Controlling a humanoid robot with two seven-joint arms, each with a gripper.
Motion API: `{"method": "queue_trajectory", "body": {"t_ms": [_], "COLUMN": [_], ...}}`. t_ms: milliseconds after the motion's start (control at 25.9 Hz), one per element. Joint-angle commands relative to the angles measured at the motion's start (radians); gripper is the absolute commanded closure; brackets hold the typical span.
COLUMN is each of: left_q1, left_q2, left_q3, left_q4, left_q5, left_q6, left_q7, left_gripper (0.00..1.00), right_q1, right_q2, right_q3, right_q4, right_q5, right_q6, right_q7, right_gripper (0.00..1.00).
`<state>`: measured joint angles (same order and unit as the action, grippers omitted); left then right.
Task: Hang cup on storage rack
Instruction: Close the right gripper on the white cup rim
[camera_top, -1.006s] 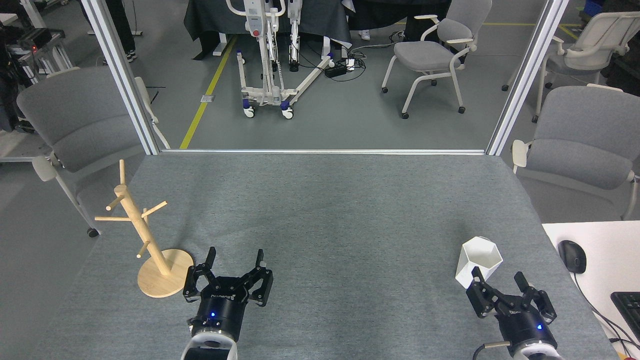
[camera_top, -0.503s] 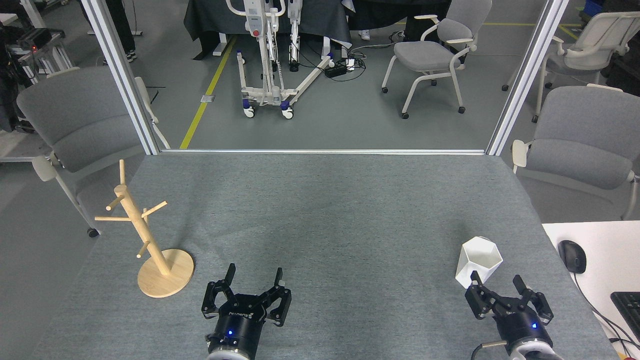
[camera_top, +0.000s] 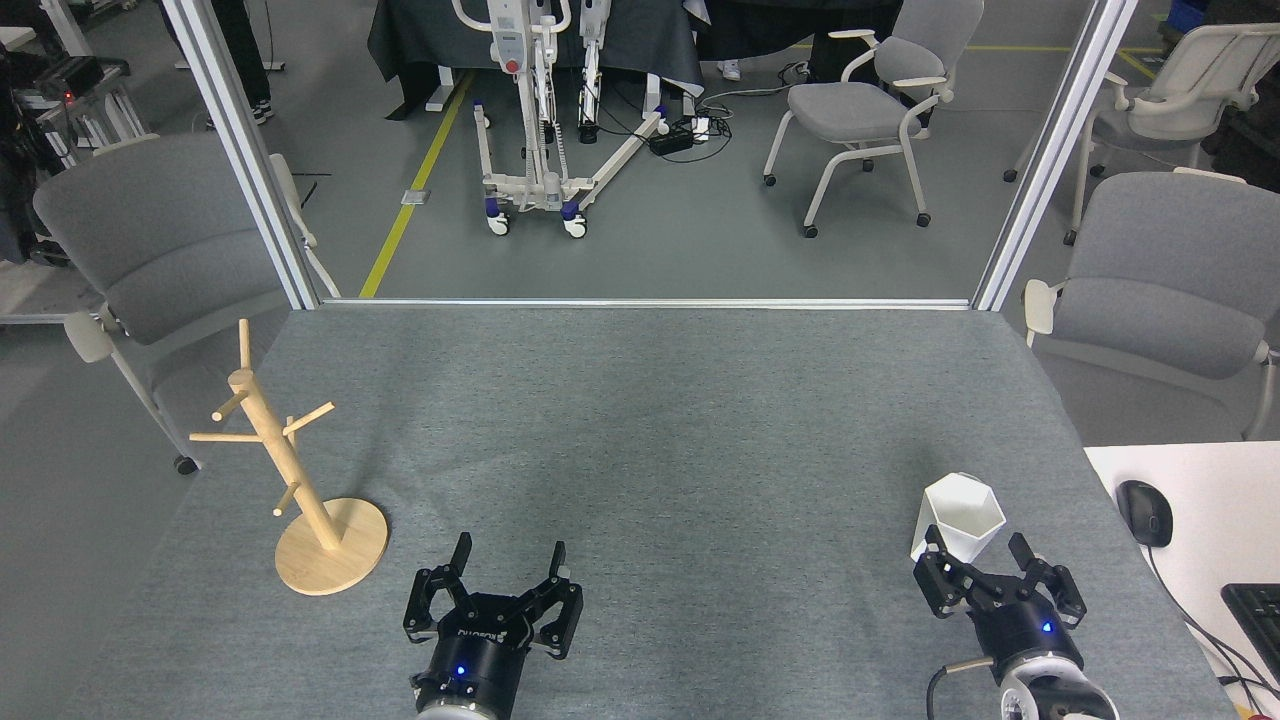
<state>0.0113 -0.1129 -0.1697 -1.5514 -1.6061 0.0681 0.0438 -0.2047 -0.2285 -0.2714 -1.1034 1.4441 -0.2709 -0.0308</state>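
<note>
From my head view, I am at the first step, the reach for the cup (camera_top: 962, 518), and nothing is grasped yet. The cup stands upright on the grey table (camera_top: 650, 420), at the near right side. My right gripper (camera_top: 978, 552) is just in front of it with fingers spread; the left fingertip seems to touch the lower wall of the cup, but I cannot tell this for sure. I do not see the handle from here. I judge that the next move needs the fingers to go around the cup and close. The rack (camera_top: 300, 490) stands at the near left side, well apart from the cup, all pegs free. My left gripper (camera_top: 506, 557) rests near the rack base, fingers spread, holding nothing
</note>
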Motion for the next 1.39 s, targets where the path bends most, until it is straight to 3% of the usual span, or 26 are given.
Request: {"method": "queue_trajectory", "body": {"t_ms": [0, 503, 735, 1354], "left_q1": [-0.001, -0.034, -0.034, -0.056], "left_q2": [-0.001, -0.004, -0.01, -0.004], "left_q3": [-0.001, 0.009, -0.001, 0.01], "left_q4": [0.001, 0.068, 0.08, 0.079], "left_q5": [0.0, 0.0, 0.002, 0.003], "left_q6": [-0.001, 0.004, 0.062, 0.032], "left_q7": [-0.001, 0.011, 0.01, -0.002], "left_gripper": [0.0, 0.0, 0.0, 0.0], "right_q1": [-0.016, -0.039, -0.064, -0.136], "right_q2": [0.0, -0.003, -0.008, -0.029], "right_q3": [0.001, 0.001, 0.001, 0.029], "right_q4": [0.02, 0.065, 0.086, 0.194], "right_q5": [0.002, 0.001, 0.001, 0.001], "right_q6": [0.006, 0.006, 0.019, 0.021], "right_q7": [0.0, 0.0, 0.0, -0.052], "right_gripper": [0.01, 0.01, 0.01, 0.01]}}
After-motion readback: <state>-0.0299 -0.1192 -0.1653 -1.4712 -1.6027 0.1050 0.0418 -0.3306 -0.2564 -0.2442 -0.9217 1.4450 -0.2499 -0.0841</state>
